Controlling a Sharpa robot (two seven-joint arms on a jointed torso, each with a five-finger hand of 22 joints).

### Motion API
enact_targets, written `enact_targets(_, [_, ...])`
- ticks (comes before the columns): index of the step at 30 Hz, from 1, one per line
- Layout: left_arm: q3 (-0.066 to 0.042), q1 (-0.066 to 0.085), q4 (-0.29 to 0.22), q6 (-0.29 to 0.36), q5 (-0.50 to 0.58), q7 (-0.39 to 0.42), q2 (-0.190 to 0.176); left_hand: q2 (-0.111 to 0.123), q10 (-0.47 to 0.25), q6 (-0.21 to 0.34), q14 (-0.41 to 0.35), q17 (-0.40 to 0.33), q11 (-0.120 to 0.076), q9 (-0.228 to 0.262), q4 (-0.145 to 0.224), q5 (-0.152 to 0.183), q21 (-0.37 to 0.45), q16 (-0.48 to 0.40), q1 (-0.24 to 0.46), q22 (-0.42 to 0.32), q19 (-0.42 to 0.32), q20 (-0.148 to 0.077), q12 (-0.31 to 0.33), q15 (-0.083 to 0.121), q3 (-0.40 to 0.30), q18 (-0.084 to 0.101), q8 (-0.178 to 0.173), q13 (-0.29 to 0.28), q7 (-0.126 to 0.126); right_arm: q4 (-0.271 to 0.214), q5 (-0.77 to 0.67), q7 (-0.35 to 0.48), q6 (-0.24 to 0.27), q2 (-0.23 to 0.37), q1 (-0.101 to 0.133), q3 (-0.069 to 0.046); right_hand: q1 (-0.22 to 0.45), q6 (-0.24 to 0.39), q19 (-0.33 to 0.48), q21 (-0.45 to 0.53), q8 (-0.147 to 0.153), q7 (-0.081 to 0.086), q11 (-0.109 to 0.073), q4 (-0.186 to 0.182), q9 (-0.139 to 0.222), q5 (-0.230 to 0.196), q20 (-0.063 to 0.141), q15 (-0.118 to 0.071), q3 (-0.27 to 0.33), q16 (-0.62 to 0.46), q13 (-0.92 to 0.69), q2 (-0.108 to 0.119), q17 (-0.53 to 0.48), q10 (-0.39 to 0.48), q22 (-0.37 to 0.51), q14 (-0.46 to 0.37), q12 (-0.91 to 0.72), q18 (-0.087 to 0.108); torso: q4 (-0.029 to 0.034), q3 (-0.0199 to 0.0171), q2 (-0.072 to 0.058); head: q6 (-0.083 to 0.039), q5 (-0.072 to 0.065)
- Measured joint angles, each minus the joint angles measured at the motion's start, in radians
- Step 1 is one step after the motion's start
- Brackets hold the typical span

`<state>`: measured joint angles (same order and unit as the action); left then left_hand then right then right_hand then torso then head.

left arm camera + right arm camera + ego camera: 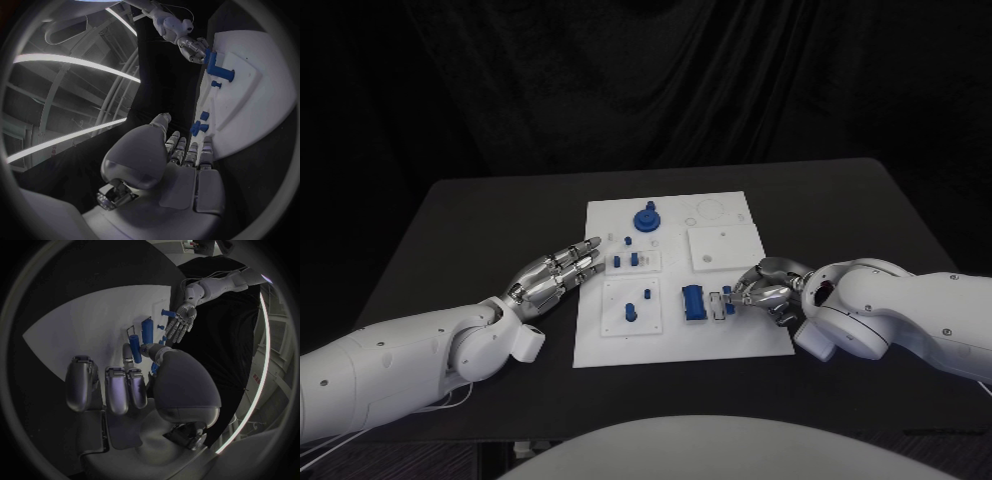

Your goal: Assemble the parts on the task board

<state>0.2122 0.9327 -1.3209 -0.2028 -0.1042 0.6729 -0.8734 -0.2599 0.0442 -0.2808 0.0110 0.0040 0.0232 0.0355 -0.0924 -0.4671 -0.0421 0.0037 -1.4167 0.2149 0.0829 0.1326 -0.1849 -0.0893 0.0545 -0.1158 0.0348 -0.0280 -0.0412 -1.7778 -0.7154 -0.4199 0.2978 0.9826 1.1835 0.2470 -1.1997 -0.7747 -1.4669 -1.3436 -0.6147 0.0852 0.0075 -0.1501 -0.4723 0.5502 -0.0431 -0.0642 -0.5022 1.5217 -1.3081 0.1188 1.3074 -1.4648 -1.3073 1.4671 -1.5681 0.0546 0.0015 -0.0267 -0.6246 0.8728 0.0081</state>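
Left hand [557, 272] flat, fingers straight and apart, holding nothing, hovering at task board's [733, 345] left edge. Right hand [759, 293] curled low, fingertips at blue block [692, 302] just beyond; grip uncertain. Black table [473, 220] beneath, dark curtain behind.

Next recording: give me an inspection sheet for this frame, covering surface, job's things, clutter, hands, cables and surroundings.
Surface: black table.
Job's things: white task board at the middle; blue round-topped part standing near its far edge; small blue parts on its left side; long blue part near the right hand.
Clutter: nothing seen.
Hands: left hand flat, fingers straight, reaching the board's left edge, holding nothing; right hand curled over the board's right side beside the long blue part; whether it holds anything cannot be told.
Cables: thin white cables beneath the left arm.
Surroundings: dark curtain behind the table.
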Motion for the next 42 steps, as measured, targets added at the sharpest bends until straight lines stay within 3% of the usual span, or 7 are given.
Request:
enact_targets(10, [0.000,0.000,0.002,-0.001,0.000,0.000,0.001,0.000,0.000,0.000,0.000,0.000,0.000,0.000,0.000,0.000,0.000,0.000,0.000,0.000,0.000,0.000,0.000,0.000,0.000,0.000,0.000,0.000,0.000,0.016,-0.042,-0.018,-0.026,-0.023,-0.001,0.000,0.008,0.000,0.000,0.004,0.000,0.000,0.000,-0.003,0.006,-0.022,0.000,0.000,0.035,0.000,0.000,-0.008,0.000,0.000,0.000,0.000,0.000,0.000,0.0007,0.0003,0.000,0.000,0.004])
enact_targets(14, [0.000,-0.001,0.004,-0.001,0.000,0.000,0.003,0.000,0.000,0.000,0.000,0.000,0.000,0.000,0.000,0.000,0.000,0.000,0.000,0.000,0.000,0.000,0.000,0.000,0.000,0.000,0.000,0.000,0.000,0.023,-0.050,-0.022,-0.034,-0.029,-0.003,0.000,0.017,0.000,0.000,0.009,-0.001,0.000,0.000,-0.018,0.013,-0.064,0.000,0.000,0.061,0.000,0.000,-0.018,0.000,0.000,0.000,0.000,0.000,0.000,0.0003,0.0003,0.000,0.000,0.005])
enact_targets(19, [0.000,-0.001,0.006,-0.001,0.000,0.000,0.004,0.000,0.000,0.000,0.000,0.000,0.000,0.000,0.000,0.000,0.000,0.000,0.000,-0.001,0.000,0.000,0.000,0.000,0.000,0.000,0.000,0.000,0.000,0.029,-0.056,-0.025,-0.040,-0.035,-0.004,0.000,0.038,0.001,0.000,0.014,0.004,-0.002,0.000,-0.032,0.023,-0.066,0.000,0.000,0.117,0.000,0.000,-0.027,0.000,0.000,0.000,0.000,0.000,0.000,0.0000,0.0002,0.000,0.000,0.006])
enact_targets(24, [0.000,-0.003,0.008,-0.002,0.000,0.000,0.006,0.000,0.000,0.000,0.000,0.000,0.000,0.000,0.000,0.000,0.000,0.000,0.000,-0.001,0.000,0.000,0.000,0.000,0.000,0.000,0.000,0.000,0.000,0.036,-0.064,-0.030,-0.048,-0.041,-0.005,0.000,0.052,0.005,0.000,0.020,0.014,0.001,0.000,-0.056,0.036,-0.137,0.000,0.000,0.166,0.000,0.000,-0.039,0.000,0.000,0.000,0.000,0.000,0.000,-0.0002,0.0001,0.000,0.000,0.007])
enact_targets(34, [0.000,-0.004,0.011,-0.003,0.001,0.000,0.010,0.000,0.000,0.000,0.000,0.000,0.000,0.000,0.000,0.000,0.000,0.000,0.000,-0.003,0.000,0.000,0.000,0.000,-0.006,0.000,0.000,0.000,0.000,0.044,-0.085,-0.037,-0.068,-0.046,-0.005,-0.001,0.090,0.015,0.003,0.050,0.023,0.012,0.007,-0.113,0.062,-0.305,-0.010,0.007,0.275,-0.004,0.000,-0.040,0.000,0.000,0.000,0.000,0.000,0.000,-0.0007,0.0001,0.000,0.000,0.010])
enact_targets(42, [0.000,-0.005,0.013,-0.005,0.002,0.000,0.011,0.000,0.000,0.000,0.000,0.000,0.000,0.000,0.000,0.000,0.000,0.000,0.000,-0.003,0.000,0.000,0.000,0.000,-0.006,0.000,0.000,0.000,0.000,0.046,-0.095,-0.039,-0.076,-0.048,-0.006,-0.001,0.135,0.016,0.003,0.066,0.023,0.012,0.007,-0.143,0.073,-0.386,-0.011,0.007,0.332,-0.008,0.000,-0.067,0.000,0.000,0.000,0.000,0.000,0.000,-0.0006,-0.0001,0.001,0.000,0.010])
